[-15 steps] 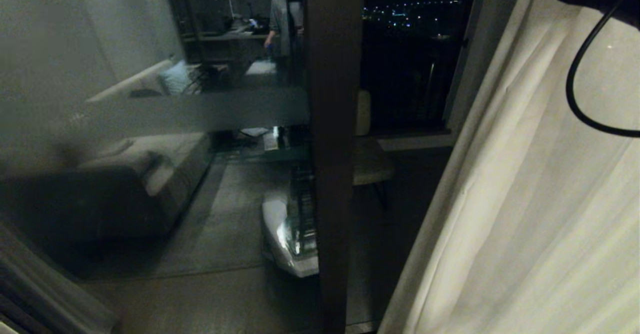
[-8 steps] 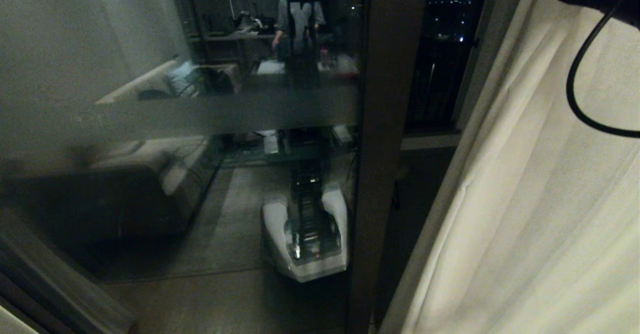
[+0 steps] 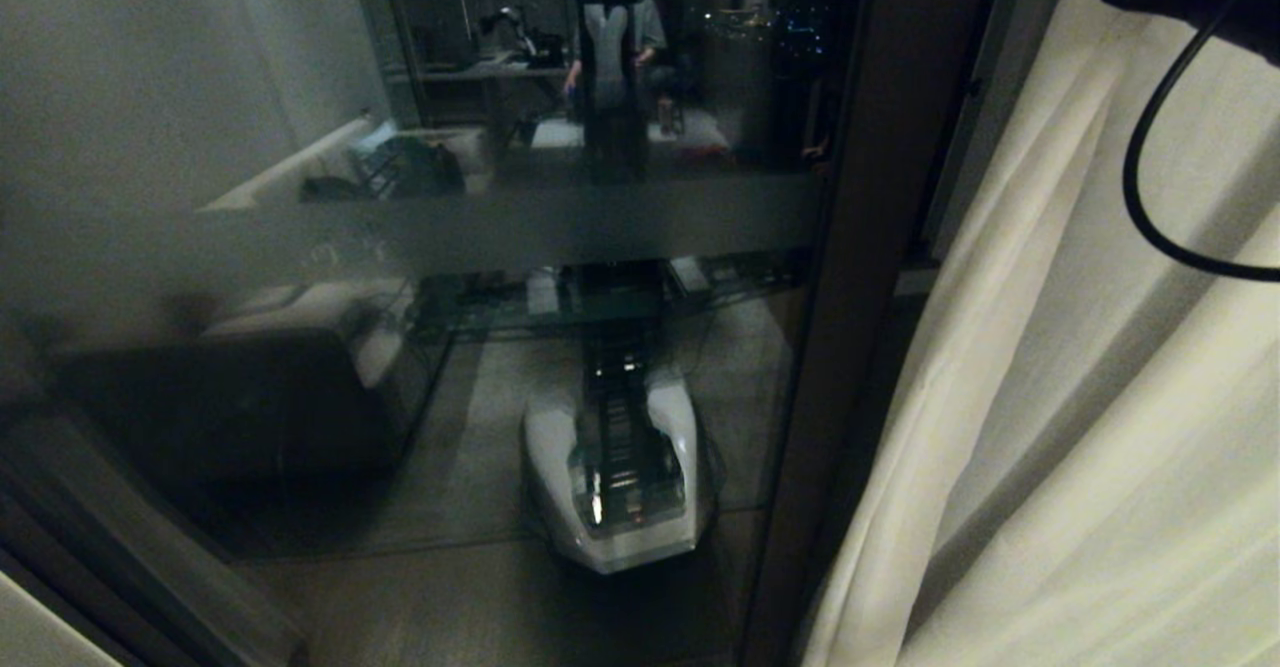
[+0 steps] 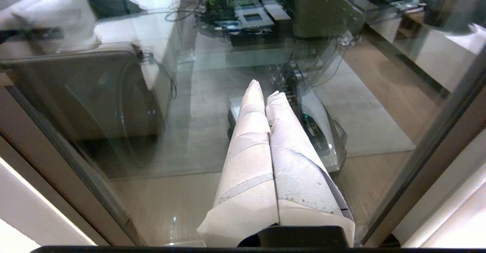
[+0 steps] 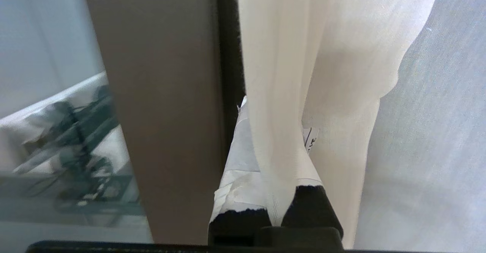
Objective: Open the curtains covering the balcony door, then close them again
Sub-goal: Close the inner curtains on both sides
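Beside the dark brown frame of the glass balcony door [image 3: 850, 247], the pleated cream fabric curtain [image 3: 1080, 397] hangs on that frame's right. The right gripper [image 5: 279, 139] pinches a fold of this curtain between its closed taped fingers. The left gripper [image 4: 264, 87] points at the door's glass, fingers pressed together, holding nothing.

Curtain [image 3: 1080, 427] pulled to right, balcony door [image 3: 500, 227] glass uncovered.
Cream pleated fabric hangs beside dark frame upright; one fold pinched betw. right gripper [image 5: 277, 169] fingers. Door: glass pane w/ frosted horiz. band, reflecting room.
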Tool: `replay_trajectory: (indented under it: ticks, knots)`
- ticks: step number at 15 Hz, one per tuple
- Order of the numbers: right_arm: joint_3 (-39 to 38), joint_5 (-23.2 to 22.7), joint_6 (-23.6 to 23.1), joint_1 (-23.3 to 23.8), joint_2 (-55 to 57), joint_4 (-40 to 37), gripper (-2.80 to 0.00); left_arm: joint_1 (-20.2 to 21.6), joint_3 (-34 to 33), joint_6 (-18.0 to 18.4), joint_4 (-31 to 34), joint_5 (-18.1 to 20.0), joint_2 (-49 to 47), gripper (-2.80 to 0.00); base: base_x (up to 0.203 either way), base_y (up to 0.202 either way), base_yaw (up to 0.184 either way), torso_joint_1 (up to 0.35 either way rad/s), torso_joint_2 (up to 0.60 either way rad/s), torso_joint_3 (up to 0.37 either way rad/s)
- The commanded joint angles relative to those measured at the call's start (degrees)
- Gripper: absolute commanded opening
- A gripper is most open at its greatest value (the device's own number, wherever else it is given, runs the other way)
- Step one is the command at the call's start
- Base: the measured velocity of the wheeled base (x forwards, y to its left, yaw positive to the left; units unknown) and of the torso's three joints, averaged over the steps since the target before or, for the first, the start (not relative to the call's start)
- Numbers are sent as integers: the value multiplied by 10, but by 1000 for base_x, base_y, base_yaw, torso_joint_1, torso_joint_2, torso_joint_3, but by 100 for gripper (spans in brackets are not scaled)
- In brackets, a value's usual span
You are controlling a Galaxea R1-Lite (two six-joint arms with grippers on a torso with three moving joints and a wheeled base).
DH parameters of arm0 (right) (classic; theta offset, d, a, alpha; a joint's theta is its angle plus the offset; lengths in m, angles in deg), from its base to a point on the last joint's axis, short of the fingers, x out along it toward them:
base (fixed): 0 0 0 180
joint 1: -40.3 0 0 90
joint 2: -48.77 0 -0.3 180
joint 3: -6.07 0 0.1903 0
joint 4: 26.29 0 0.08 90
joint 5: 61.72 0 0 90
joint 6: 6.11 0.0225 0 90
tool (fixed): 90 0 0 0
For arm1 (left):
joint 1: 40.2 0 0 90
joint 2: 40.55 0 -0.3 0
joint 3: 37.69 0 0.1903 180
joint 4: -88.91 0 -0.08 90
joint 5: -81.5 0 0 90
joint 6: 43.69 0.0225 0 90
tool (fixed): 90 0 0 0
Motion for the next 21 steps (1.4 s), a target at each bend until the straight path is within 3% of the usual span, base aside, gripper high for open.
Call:
replay_trajectory:
  ticks: [1, 13, 17, 21]
  knots:
    - [1, 0, 0, 0, 0, 2, -280, 0, 0, 0, 0, 0, 0, -280, 0, 0, 0, 0, 0, 0]
    - [72, -3, -16, -13, 7, -10, -280, 0, 0, 1, 0, 0, 0, -280, 0, 0, 0, 0, 0, 0]
    - [130, -1, -32, -65, 18, -29, -280, 0, 0, 1, 0, 0, 0, -280, 0, 0, 0, 0, 0, 0]
    - [205, 0, -81, -133, 59, -42, -280, 0, 0, 1, 0, 0, 0, -280, 0, 0, 0, 0, 0, 0]
